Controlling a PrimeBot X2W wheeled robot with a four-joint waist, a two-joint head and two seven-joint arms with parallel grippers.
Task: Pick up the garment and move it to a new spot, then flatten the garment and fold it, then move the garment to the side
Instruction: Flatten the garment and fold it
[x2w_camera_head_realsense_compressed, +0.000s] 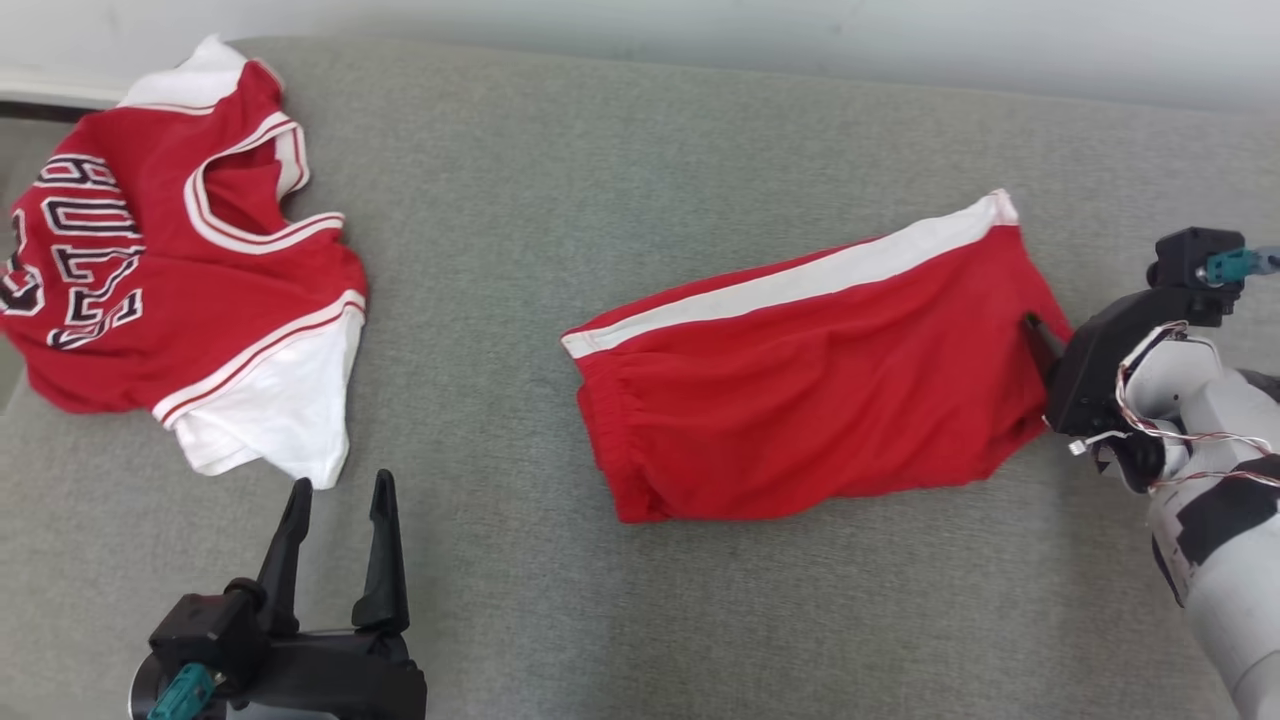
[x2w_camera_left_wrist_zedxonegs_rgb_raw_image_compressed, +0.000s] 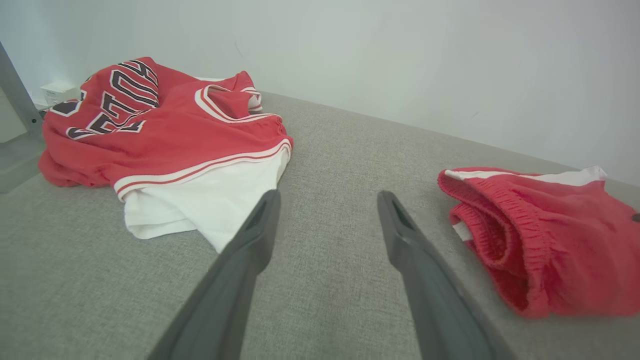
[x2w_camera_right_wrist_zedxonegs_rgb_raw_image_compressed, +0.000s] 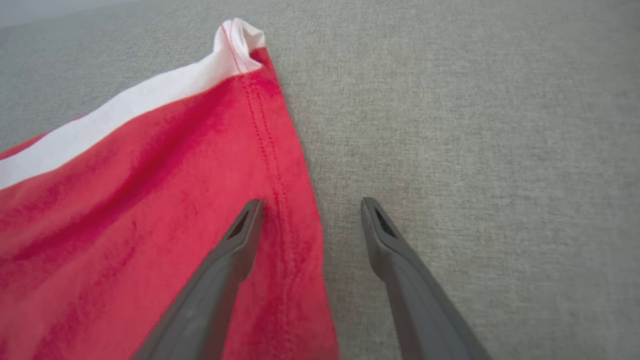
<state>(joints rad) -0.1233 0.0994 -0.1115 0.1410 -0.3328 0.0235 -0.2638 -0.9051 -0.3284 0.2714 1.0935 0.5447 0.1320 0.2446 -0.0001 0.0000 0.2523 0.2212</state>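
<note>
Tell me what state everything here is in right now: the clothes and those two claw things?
Red shorts: folded, lying flat on the grey upholstery.
Red basketball jersey: crumpled, not folded.
Left gripper: open, empty, close to the jersey's white hem.
Right gripper: open, holding nothing, fingers either side of the shorts' stitched edge.

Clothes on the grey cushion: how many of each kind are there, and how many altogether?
Red-and-white jersey: 1
Red shorts with a white side stripe: 1
Total: 2 garments
</note>
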